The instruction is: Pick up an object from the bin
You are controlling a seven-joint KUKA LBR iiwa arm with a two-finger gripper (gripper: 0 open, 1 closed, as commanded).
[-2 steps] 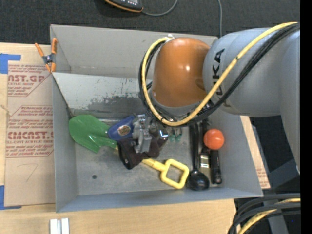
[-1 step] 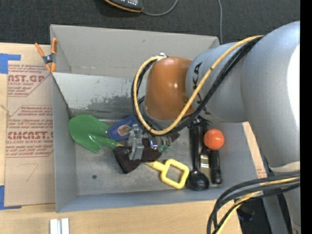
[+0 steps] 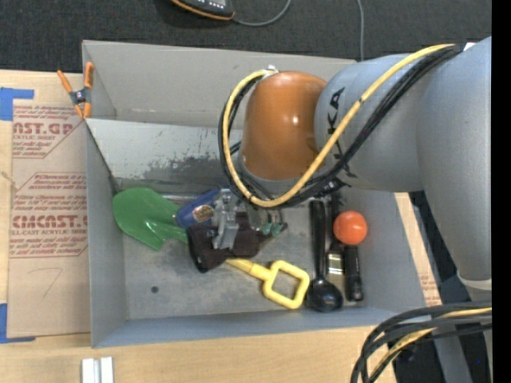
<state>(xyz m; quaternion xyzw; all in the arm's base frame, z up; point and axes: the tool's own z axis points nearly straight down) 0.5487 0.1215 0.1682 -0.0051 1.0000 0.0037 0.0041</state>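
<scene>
Gripper [image 3: 227, 228], centre frame, set low upon a dark brown lump [image 3: 209, 254] of unclear kind; open or closed cannot be told. Blue piece [image 3: 194, 211] touching at left, half hidden. Green scoop [image 3: 144, 217] further left. Yellow-handled tool [image 3: 279, 282] lower right. Black ladle [image 3: 318, 238] and orange ball [image 3: 349, 227] at right. Grey bin [image 3: 160, 298], floor scuffed. Orange wrist cover [image 3: 279, 126] hides the upper middle.
</scene>
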